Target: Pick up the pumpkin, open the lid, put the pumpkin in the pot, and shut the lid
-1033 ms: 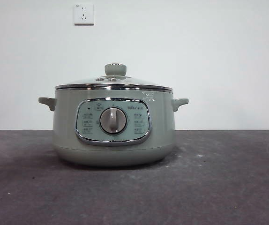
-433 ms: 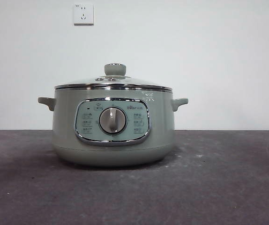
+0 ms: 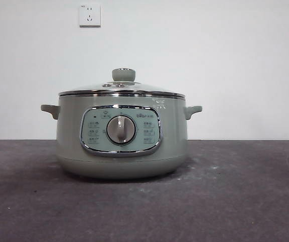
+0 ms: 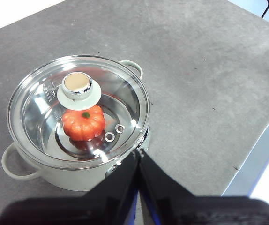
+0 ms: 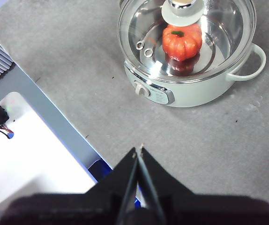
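Both arms hang back with jaws pressed together and empty, because the pumpkin (image 4: 83, 123) already sits inside the pot (image 3: 122, 136) under the closed lid (image 4: 78, 110) on the tabletop (image 3: 245, 201).

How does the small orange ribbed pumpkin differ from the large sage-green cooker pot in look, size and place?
The small orange ribbed pumpkin is glossy orange and ribbed; the large sage-green cooker pot is pale green and smooth. The pumpkin is far smaller than the pot. The pumpkin lies inside the pot under the domed glass lid; the pot stands on the grey table. Both are round.
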You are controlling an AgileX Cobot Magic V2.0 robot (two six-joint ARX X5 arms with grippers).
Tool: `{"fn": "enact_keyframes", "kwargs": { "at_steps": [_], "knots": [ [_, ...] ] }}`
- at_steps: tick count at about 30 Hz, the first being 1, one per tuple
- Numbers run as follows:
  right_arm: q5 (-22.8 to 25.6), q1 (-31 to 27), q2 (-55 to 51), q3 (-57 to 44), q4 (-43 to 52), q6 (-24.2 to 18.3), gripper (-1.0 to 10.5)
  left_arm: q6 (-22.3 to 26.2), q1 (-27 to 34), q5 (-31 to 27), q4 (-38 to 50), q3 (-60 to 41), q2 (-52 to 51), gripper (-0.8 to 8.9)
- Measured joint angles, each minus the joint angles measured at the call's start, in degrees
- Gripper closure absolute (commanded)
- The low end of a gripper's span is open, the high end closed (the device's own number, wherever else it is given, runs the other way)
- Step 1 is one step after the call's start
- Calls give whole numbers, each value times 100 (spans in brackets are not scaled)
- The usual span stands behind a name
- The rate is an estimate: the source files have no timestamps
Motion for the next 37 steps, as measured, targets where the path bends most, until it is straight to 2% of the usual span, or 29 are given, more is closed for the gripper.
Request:
{"fn": "enact_keyframes", "kwargs": {
  "at_steps": [10,12,20,25,30,33,37],
  "knots": [
    [2,0,0,0,0,0,946,2,0,-33,63,0,0,816],
    [0,0,0,0,0,2,946,4,48,-186,155,-2,-22,816],
    [2,0,0,0,0,0,946,271,1003,-321,1799,-179,-876,816],
    [2,0,0,0,0,0,946,424,1644,-326,3071,-1145,-1759,816],
    [2,0,0,0,2,2,946,474,2177,-509,4511,-2717,-2686,816],
    [2,0,0,0,0,0,946,474,2341,-850,5187,-3762,-3217,816],
    [2,0,0,0,2,2,946,439,2382,-1029,5606,-4999,-3856,816]
  ]
}}
